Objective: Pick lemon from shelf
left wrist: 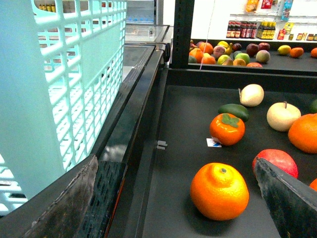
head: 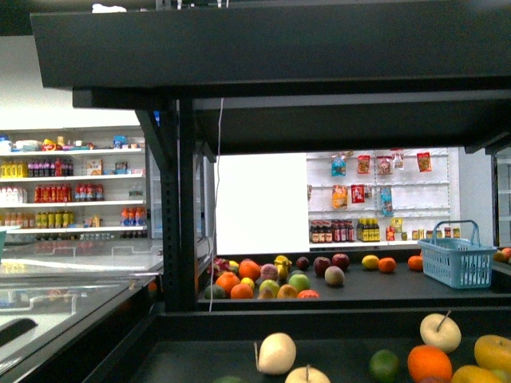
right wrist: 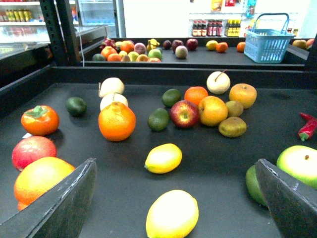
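In the right wrist view two yellow lemons lie on the flat black tier [right wrist: 223, 163] of the shelf. One lemon [right wrist: 172, 214] is close in, between the open fingers of my right gripper [right wrist: 175, 161]. The other lemon [right wrist: 163, 157] lies a little further out. Nothing touches either finger. My left gripper [left wrist: 176, 159] is open over the same tier's left side, with an orange [left wrist: 219, 191] between its fingers, untouched. The shelf's black upright post [head: 180, 199] and dark upper tiers fill the front view, where neither gripper shows.
Oranges, apples, limes, persimmons and pears are scattered on the tier, with a red chilli [right wrist: 307, 126] at its right. A pale teal basket [left wrist: 64, 74] stands close beside the left gripper. A blue basket [head: 457, 255] sits on the far rack.
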Controlling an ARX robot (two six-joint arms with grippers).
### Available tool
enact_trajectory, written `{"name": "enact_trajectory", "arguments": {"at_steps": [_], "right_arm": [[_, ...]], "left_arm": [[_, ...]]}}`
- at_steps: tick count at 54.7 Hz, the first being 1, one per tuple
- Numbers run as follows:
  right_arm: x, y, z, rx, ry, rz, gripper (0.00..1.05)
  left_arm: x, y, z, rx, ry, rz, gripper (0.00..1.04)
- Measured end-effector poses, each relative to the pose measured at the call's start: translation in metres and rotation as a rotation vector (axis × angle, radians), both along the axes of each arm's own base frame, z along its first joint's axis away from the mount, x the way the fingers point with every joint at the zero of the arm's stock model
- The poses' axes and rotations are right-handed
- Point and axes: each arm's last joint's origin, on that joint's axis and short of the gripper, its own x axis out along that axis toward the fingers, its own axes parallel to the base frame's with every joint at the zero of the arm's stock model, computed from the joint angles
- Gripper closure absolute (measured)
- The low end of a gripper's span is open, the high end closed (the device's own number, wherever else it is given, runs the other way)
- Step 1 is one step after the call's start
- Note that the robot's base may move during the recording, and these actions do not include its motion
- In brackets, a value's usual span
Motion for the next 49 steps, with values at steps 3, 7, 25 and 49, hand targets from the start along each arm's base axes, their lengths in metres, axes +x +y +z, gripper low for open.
{"name": "enact_trajectory", "arguments": {"at_steps": [3,7,25,49], "right_arm": [[0.0000,0.0000,0.0000,0.000,0.000,0.000,0.08],[0.0000,0.0000,0.0000,-0.002,0.000,0.000,0.08],[0.0000,0.0000,0.0000,-0.002,0.000,0.000,0.08],[0.0000,0.0000,0.0000,-0.002,0.000,0.000,0.08]], "left_arm": [[0.0000,0.0000,0.0000,0.000,0.000,0.000,0.08],[0.0000,0.0000,0.0000,0.000,0.000,0.000,0.08],[0.0000,0.0000,0.0000,0.000,0.000,-0.001,0.08],[0.0002,-0.0001,-0.0007,-0.024,0.011,0.008,0.08]]}}
